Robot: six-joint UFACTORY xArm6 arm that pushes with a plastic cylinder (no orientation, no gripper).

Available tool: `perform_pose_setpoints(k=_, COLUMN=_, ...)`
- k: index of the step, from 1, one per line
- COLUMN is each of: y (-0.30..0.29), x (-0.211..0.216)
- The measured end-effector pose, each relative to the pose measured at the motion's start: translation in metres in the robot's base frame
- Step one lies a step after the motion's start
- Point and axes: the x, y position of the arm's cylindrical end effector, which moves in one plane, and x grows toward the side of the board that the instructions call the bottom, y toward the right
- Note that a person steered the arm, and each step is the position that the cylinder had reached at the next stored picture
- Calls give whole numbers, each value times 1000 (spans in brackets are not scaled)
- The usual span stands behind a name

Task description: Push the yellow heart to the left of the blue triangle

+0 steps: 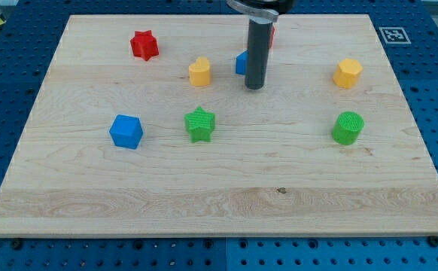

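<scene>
The yellow heart (199, 72) sits on the wooden board (219, 196) in the upper middle. The blue triangle (241, 63) lies just to its right, mostly hidden behind my rod. My tip (254, 86) rests on the board right of the yellow heart and just below and right of the blue triangle, a short gap from the heart.
A red star (144, 45) is at the upper left. A blue cube (126, 131) and a green star (199, 123) lie in the middle left. A yellow hexagon (347, 73) and a green cylinder (348, 127) are at the right. A red block (271, 34) peeks from behind the rod.
</scene>
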Motion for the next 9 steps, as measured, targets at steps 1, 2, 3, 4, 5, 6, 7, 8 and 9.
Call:
perform_pose_setpoints(k=1, y=1, x=-17)
perform_pose_setpoints(k=2, y=-21, x=-42)
perform_pose_setpoints(k=3, y=-46, x=-76)
perform_pose_setpoints(k=4, y=-54, x=-87)
perform_pose_setpoints(k=5, y=-54, x=-59)
perform_pose_setpoints(k=6, y=-53, x=-29)
perform_pose_setpoints(k=7, y=-64, x=-1)
perform_pose_setpoints(k=8, y=-96, x=4)
perform_pose_setpoints(k=9, y=-128, x=-11)
